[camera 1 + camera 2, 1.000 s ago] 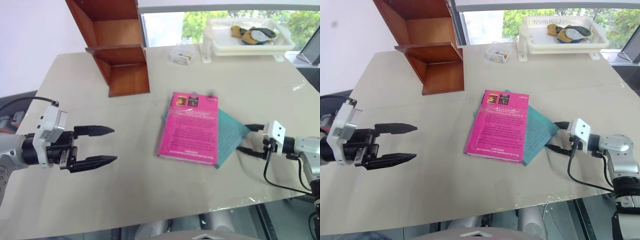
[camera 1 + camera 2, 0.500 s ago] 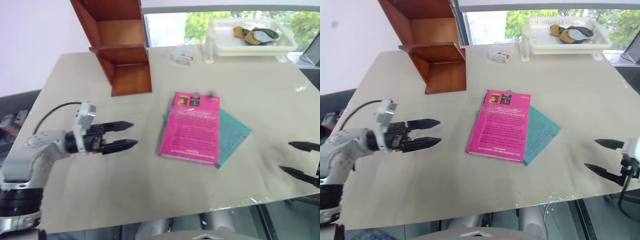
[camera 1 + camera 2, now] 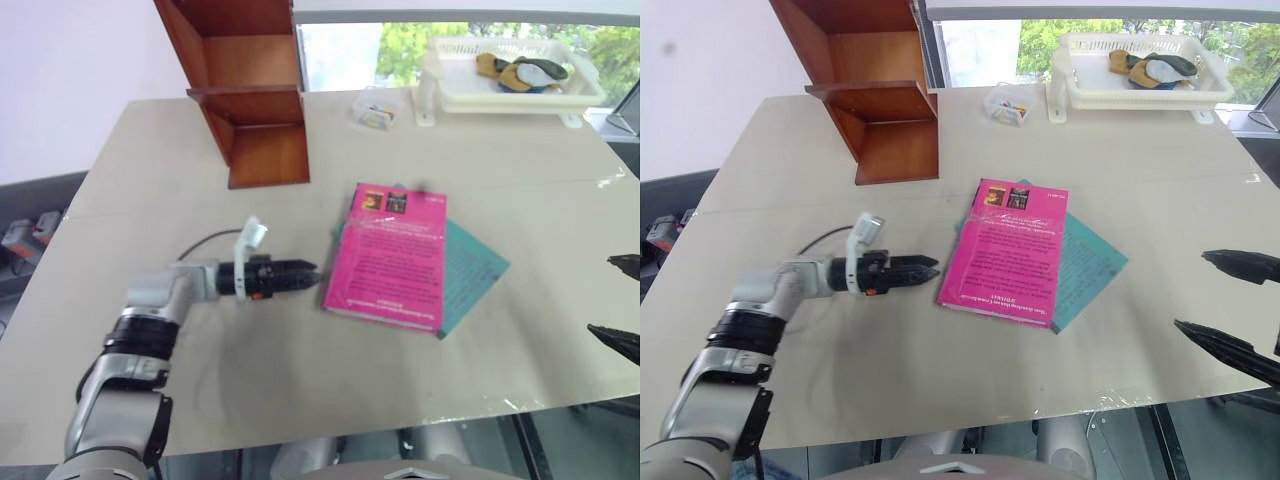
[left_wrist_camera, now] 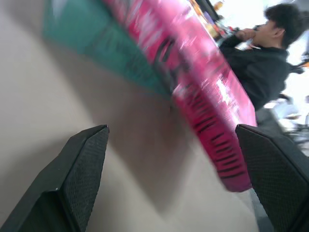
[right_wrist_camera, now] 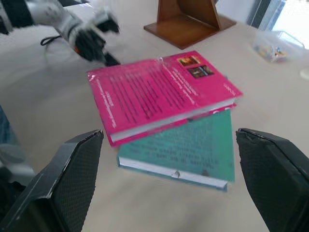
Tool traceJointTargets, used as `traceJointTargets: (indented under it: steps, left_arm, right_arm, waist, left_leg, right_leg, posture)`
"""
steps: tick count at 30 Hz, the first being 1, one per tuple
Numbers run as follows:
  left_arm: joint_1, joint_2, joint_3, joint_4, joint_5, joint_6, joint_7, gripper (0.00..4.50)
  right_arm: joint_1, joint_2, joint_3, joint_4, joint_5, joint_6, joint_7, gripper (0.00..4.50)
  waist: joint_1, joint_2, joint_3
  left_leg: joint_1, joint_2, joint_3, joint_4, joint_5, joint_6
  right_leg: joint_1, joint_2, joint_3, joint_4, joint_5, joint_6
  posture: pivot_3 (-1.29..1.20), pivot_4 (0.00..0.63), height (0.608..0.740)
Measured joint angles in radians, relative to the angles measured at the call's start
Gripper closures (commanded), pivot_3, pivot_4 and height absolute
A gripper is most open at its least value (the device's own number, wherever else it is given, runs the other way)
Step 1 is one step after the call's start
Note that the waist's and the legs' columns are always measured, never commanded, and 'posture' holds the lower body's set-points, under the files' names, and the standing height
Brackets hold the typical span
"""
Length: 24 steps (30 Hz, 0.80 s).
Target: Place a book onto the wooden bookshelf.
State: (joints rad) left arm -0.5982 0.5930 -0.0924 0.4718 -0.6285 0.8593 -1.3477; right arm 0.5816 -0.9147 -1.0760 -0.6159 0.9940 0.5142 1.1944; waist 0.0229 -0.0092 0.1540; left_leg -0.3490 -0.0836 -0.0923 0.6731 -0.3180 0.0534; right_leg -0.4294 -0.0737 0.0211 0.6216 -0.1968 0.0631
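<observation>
The book (image 3: 391,255) is a thick, bright pink paperback with white lines of text and two small dark pictures near its far edge. It lies flat on the table (image 3: 300,350), resting on a thinner teal book (image 3: 470,270) that juts out to its right, and it sits nearer than the wooden bookshelf (image 3: 255,95) and to that shelf's right, well apart from it. The left gripper (image 3: 300,279) lies low over the table just left of the book, pointing level at its spine edge, fingers spread. The right gripper (image 3: 1230,310) hangs at the table's edge, right of the book, fingers spread wide and empty.
</observation>
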Motion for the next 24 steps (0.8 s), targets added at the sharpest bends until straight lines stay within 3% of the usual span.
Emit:
traceJointTargets:
  steps: [8,14,17,18,24]
  left_arm:
    - [-0.226,-0.137,-0.019,0.349,0.070,0.050,-0.098,0.09]
    - [-0.310,-0.199,-0.035,0.489,0.139,0.047,-0.186,0.09]
    - [-0.330,-0.246,-0.039,0.524,0.170,0.049,-0.224,1.42]
    - [-0.332,-0.249,-0.039,0.525,0.176,0.050,-0.231,1.61]
    - [-0.342,-0.247,-0.033,0.531,0.193,0.059,-0.257,4.02]
  right_arm:
    - [0.082,0.047,-0.069,-0.016,-0.061,0.004,0.035,0.00]
    - [0.094,0.059,-0.084,-0.018,-0.083,-0.002,0.044,0.00]
    - [0.100,0.075,-0.085,-0.030,-0.090,-0.011,0.044,0.00]
    - [0.103,0.080,-0.086,-0.033,-0.092,-0.014,0.044,0.00]
    - [0.116,0.096,-0.093,-0.034,-0.106,-0.019,0.043,0.00]
  waist:
    - [0.016,0.000,-0.001]
    - [0.016,0.000,-0.001]
    - [0.014,-0.001,0.000]
    - [0.012,-0.001,0.000]
    - [0.004,-0.001,0.000]
  left_leg:
    - [0.000,-0.001,0.001,0.004,0.000,0.000]
    - [-0.001,-0.001,0.000,0.007,0.000,0.001]
    - [-0.004,0.000,-0.001,0.009,-0.001,0.001]
    - [-0.005,0.000,-0.001,0.009,-0.001,0.001]
    - [-0.009,0.000,-0.002,0.011,-0.001,0.001]
  right_leg:
    - [0.001,0.001,0.000,0.002,0.000,0.000]
    - [0.002,0.001,0.000,0.003,0.000,0.001]
    - [-0.001,0.001,-0.001,0.003,0.000,0.001]
    - [-0.002,0.001,-0.002,0.003,0.000,0.001]
    - [-0.004,0.001,-0.003,0.003,0.000,0.001]
  posture:
    - [0.00,0.150,0.740]
    - [0.00,0.150,0.740]
    - [0.00,0.150,0.740]
    - [0.00,0.150,0.740]
    - [0.00,0.150,0.740]
